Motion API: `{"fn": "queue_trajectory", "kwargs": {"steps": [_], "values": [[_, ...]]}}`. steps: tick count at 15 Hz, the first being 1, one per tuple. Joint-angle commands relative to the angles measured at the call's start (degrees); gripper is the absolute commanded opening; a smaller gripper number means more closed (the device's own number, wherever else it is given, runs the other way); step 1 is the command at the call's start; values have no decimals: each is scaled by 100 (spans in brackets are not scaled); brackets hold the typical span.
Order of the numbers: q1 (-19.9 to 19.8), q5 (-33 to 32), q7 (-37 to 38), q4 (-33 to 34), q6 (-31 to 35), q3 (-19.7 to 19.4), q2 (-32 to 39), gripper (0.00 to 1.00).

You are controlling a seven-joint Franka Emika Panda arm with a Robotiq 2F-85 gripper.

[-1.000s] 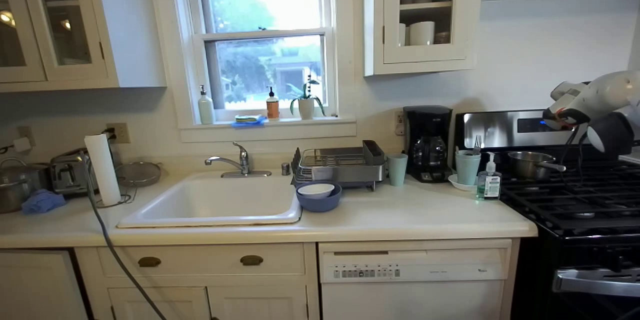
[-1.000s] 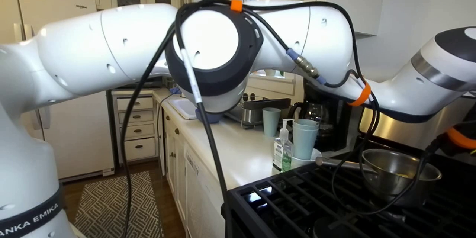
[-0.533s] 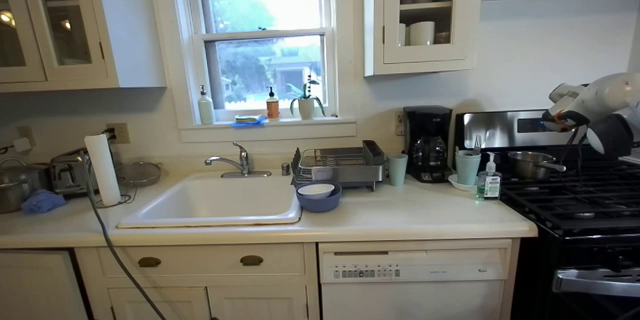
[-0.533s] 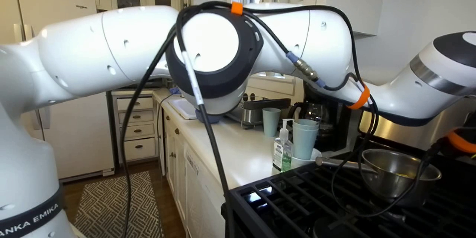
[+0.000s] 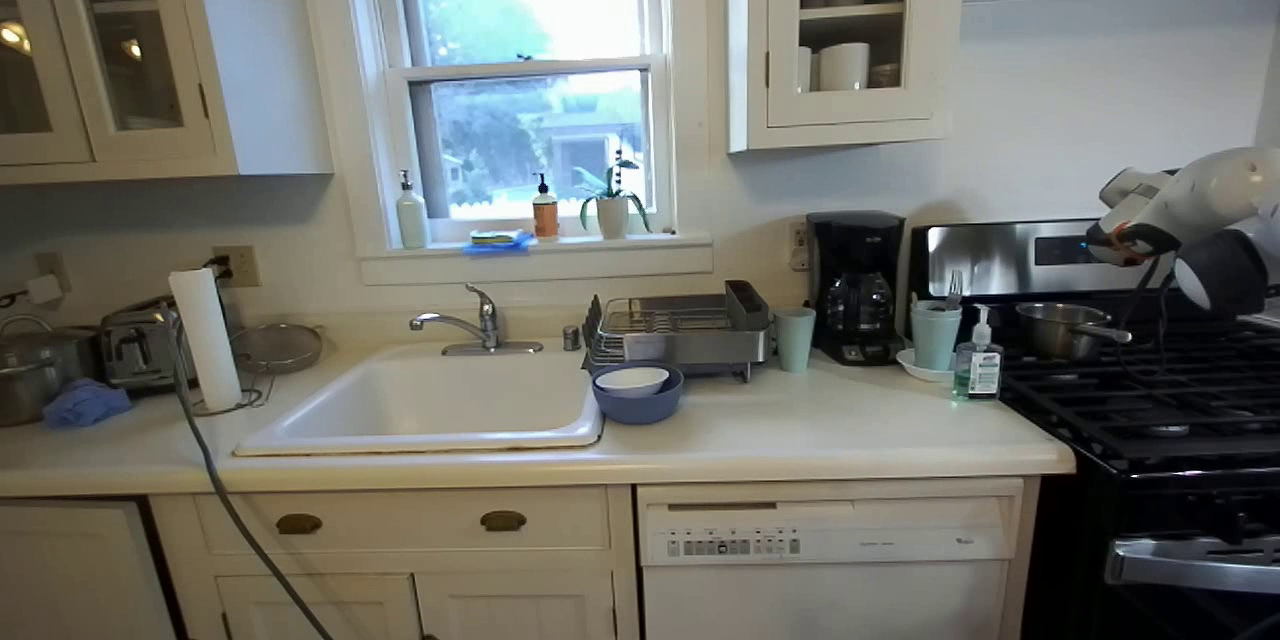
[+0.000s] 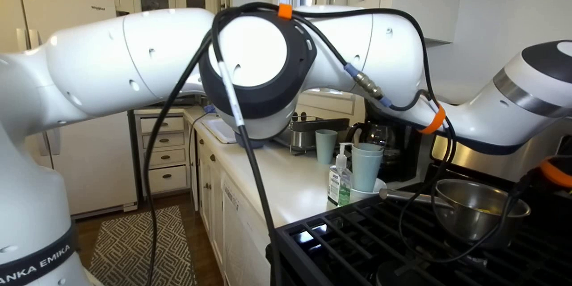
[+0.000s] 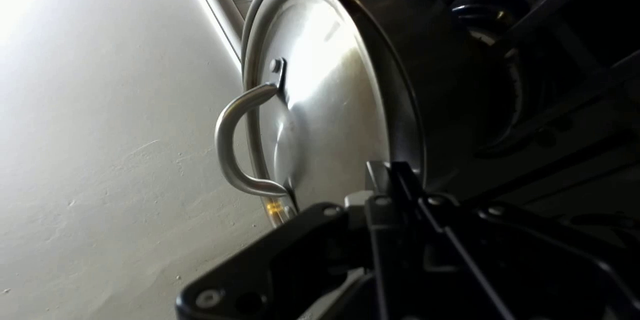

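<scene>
In the wrist view a silver metal lid [image 7: 335, 105] sits on a large pot [image 7: 445, 55], whose side is in dark shadow. The lid has a curved loop handle [image 7: 226, 145]. My gripper [image 7: 391, 164] has its two black fingers close together. Its tips appear at the lid's near edge, apart from the loop handle. I cannot tell whether they touch or hold the rim. In both exterior views the gripper and this pot are out of view; the white arm [image 6: 393, 49] reaches over the stove and also shows at the right edge [image 5: 1215, 195].
A steel saucepan [image 6: 469, 205] with a long handle stands on the black stove grates [image 6: 339, 241]. Black cables [image 6: 404, 228] hang from the arm near it. Blue cups [image 6: 366, 170], a sanitizer bottle [image 6: 339, 178] and a coffee maker [image 5: 855, 290] stand beside the stove. A pale wall [image 7: 115, 135] borders the lidded pot.
The arm has sunk slightly over the last second, mostly in the first half. The saucepan, cups and other things on the counter have not moved.
</scene>
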Motion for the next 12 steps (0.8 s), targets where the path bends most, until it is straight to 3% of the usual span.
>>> {"fn": "queue_trajectory", "kwargs": {"steps": [1, 4, 5, 6, 12], "values": [[-11, -29, 66, 165, -28, -134, 112, 2], [-13, -34, 39, 157, -38, -149, 123, 2], [-10, -41, 9, 150, -54, -157, 122, 32], [-4, -59, -23, 143, -60, -170, 121, 32], [-4, -59, -50, 146, -48, -187, 106, 74]]}}
